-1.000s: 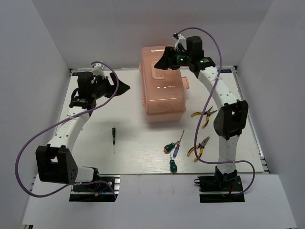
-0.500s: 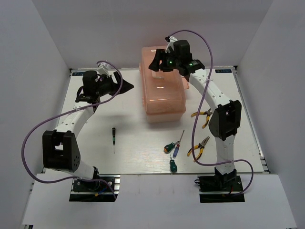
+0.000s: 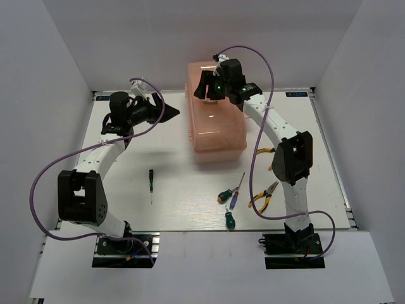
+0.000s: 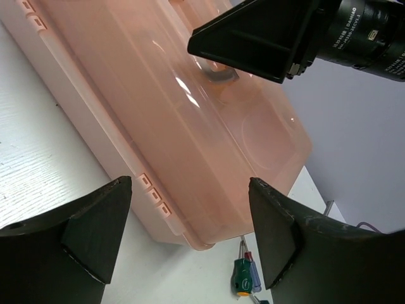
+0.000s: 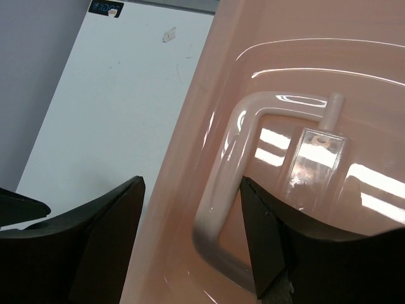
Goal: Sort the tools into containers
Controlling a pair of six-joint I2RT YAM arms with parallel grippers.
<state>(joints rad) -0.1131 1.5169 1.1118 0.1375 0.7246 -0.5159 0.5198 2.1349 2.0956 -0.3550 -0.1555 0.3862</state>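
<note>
The toolbox (image 3: 215, 117) looked stiff and slippery, best taken by its lid handle (image 5: 223, 183), above which the right gripper (image 5: 190, 221) hung with fingers apart; the left gripper (image 4: 190, 221), also apart, faced its side, the tools (image 3: 231, 200) lying on its near side

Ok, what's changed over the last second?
The right tool swung left across the top of the toolbox and now hangs open over the lid handle. The left tool edged right toward the toolbox, also open. Nothing was gripped or released. The toolbox is shut and unmoved. The pliers, screwdrivers and thin screwdriver lie where they were.
</note>
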